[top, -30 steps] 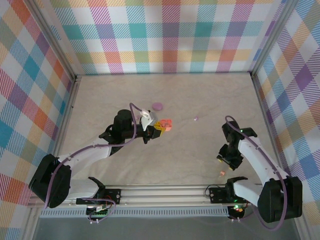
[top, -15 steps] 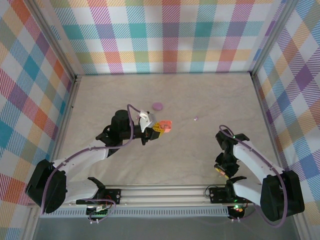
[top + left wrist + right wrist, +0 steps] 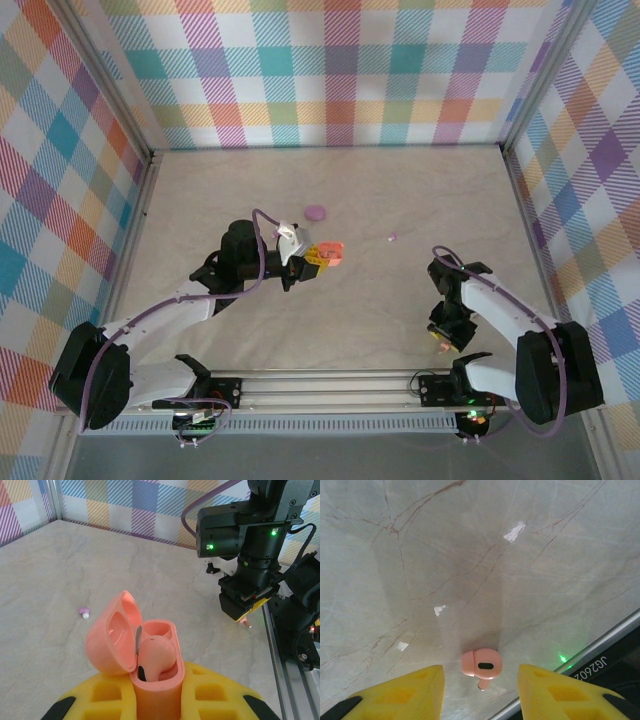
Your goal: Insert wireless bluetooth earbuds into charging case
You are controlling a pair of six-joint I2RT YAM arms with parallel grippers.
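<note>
Pink earbuds (image 3: 156,652) (image 3: 481,664) — two, purple earbuds (image 3: 84,612) — two

smooth, faintly glossy, veined marble-look table (image 3: 530,580); satin pink plastic case (image 3: 107,640); pink plastic earbud (image 3: 481,663) with a slight sheen.

1. The table (image 3: 400,190) has a pale beige marble-look top (thin brown veins).
2. A closed purple case (image 3: 316,212) lies far, left of centre.
3. A purple earbud (image 3: 392,237) lies apart to its right.
4. An orange-pink earbud (image 3: 481,664) lies near right, close to the metal rail (image 3: 330,383).
</note>
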